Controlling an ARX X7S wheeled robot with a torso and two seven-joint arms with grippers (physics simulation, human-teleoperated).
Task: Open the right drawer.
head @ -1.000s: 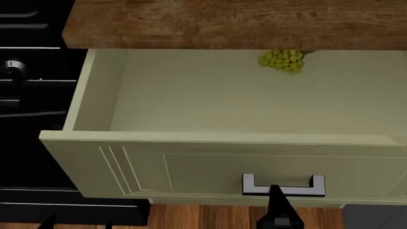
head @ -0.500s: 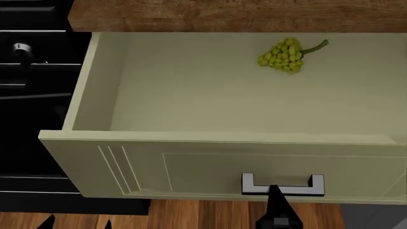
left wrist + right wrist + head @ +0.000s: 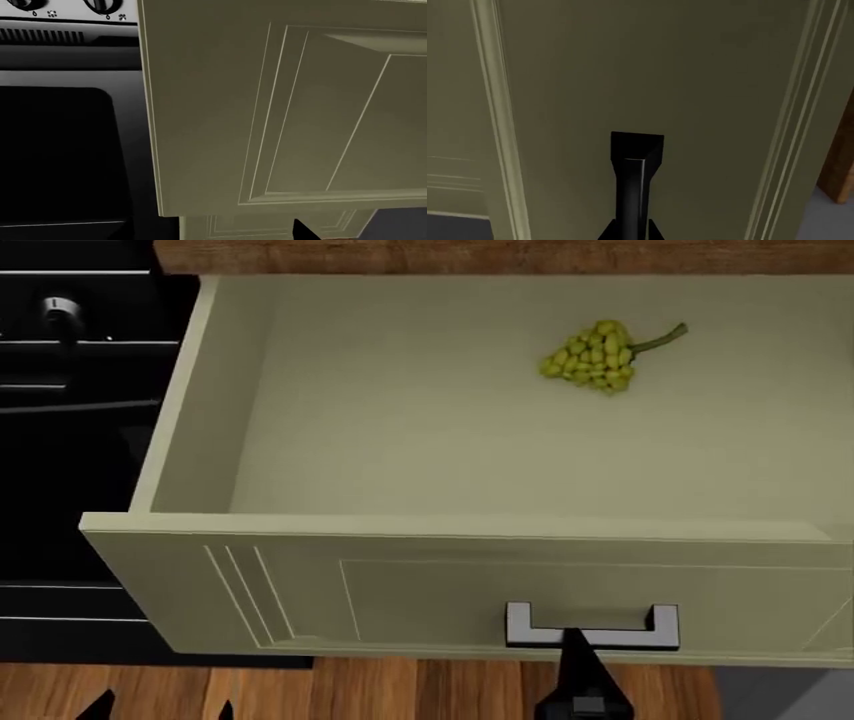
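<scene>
The right drawer [image 3: 400, 590] is pale sage green with a grooved panel front, and it stands pulled far out from under the wooden countertop [image 3: 507, 255]. Its silver bar handle [image 3: 593, 628] sits at the centre of the front. My right gripper [image 3: 577, 645] is shut on this handle; in the right wrist view the handle [image 3: 635, 165] runs between the jaws of the gripper [image 3: 630, 236], against the drawer front [image 3: 627, 65]. My left gripper [image 3: 160, 707] is low at the left with its tips apart and empty. The left wrist view shows the drawer's front panel [image 3: 280, 110].
A bunch of green grapes [image 3: 594, 357] lies inside the drawer near its back. The black oven [image 3: 67, 440] stands left of the drawer, and its knobs [image 3: 100, 5] show in the left wrist view. Another pale green front [image 3: 267, 225] is below the drawer. The wooden floor [image 3: 400, 690] is beneath.
The drawer has slid further out with my right gripper on its handle. The countertop edge has receded, and the grapes, half hidden before, are now fully uncovered.
</scene>
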